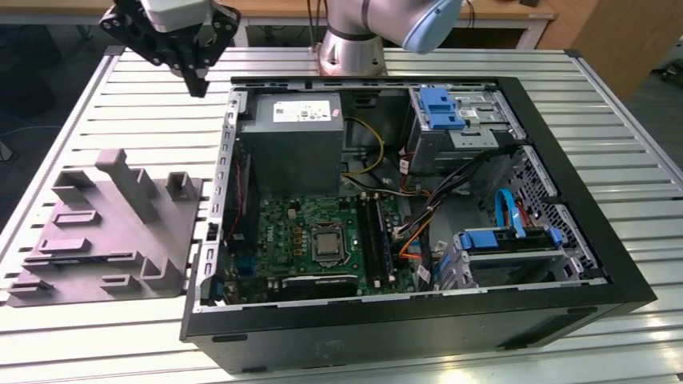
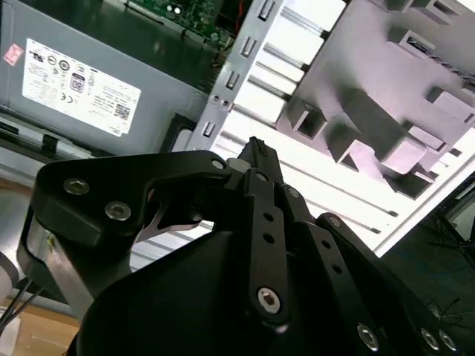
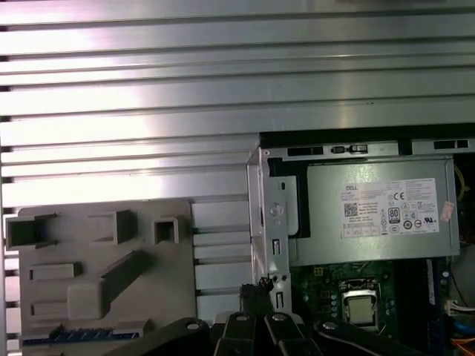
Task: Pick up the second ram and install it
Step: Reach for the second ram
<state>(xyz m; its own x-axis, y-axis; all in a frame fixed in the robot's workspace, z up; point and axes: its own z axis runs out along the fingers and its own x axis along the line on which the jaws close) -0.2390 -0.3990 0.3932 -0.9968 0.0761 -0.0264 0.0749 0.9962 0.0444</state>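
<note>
The slatted aluminium table (image 1: 619, 128) shows open slats around 10 to 12 o'clock in the exterior view. The open computer case (image 1: 427, 328) sits at centre, with a grey moulded holder (image 1: 107, 240) just beside it at 9 o'clock. The power supply (image 1: 290, 144) carries a white printed label (image 1: 303, 110). The end effector (image 1: 197, 84) hovers above the slats at the case's 11 o'clock, its fingers pressed together. In the first wrist view the second ram (image 3: 82, 334), a dark bluish strip, lies along one edge of the holder.

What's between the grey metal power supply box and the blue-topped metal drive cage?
In the exterior view, yellow and black cables run through that gap, beside the grey metal power supply box.
</note>
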